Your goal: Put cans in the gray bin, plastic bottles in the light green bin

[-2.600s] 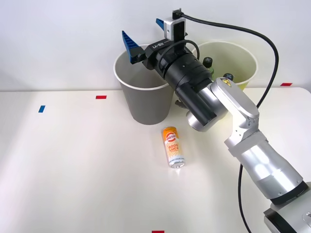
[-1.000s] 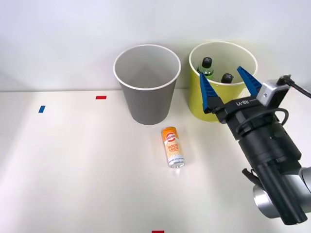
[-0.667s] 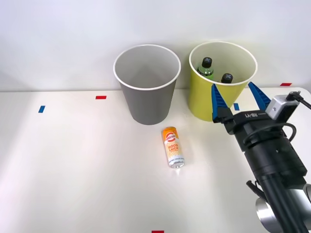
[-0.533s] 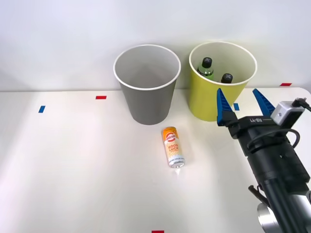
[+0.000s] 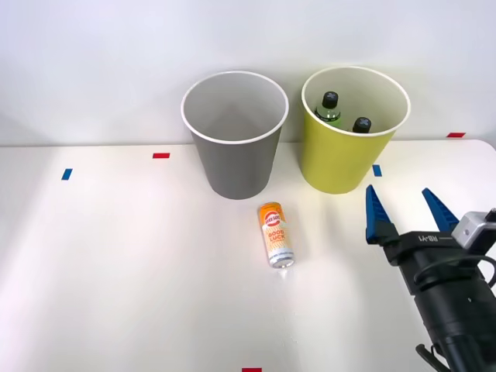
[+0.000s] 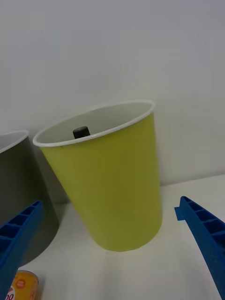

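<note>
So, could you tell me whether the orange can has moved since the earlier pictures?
No. The orange can lies in the same spot, just in front of the gray bin, on the table.

The orange-and-white can [image 5: 277,235], lying on its side on the table [image 5: 124,271], carries orange lettering reading "GOOD LUCK"; the smaller print beneath it is illegible. The black body of the right gripper [image 5: 411,215] bears small white lettering, reading "RB-Y1".

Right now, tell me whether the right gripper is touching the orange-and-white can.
Apart. In the front view the right gripper, fingers spread, sits well off from the orange-and-white can lying on the table, with bare tabletop between them.
</note>
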Robot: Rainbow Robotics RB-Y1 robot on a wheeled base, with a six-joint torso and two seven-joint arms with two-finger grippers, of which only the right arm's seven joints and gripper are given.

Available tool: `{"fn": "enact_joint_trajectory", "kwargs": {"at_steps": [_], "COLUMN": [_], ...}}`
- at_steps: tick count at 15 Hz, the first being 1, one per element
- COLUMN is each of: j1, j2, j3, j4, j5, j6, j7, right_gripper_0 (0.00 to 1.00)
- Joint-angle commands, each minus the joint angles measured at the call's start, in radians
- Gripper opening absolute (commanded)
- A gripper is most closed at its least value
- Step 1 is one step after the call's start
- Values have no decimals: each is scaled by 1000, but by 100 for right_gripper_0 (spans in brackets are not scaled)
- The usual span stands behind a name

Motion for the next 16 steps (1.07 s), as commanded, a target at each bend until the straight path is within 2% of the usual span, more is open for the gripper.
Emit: {"fn": "enact_joint_trajectory", "kwargs": {"at_steps": [1, 3, 5, 9, 14, 16], "j1": [74, 129, 174, 277, 271, 306], "j2": [55, 69, 80, 98, 127, 129], "j3": [-20, -9, -8, -17, -89, -83], "j4": [0, 0, 0, 0, 166, 169], "j5": [-85, -189, -229, -226, -301, -376], "j6": [-56, -77, -106, -194, -396, -401], "j7": [227, 420, 505, 525, 594, 802], "right_gripper_0": [100, 100, 100, 100, 100, 100]}}
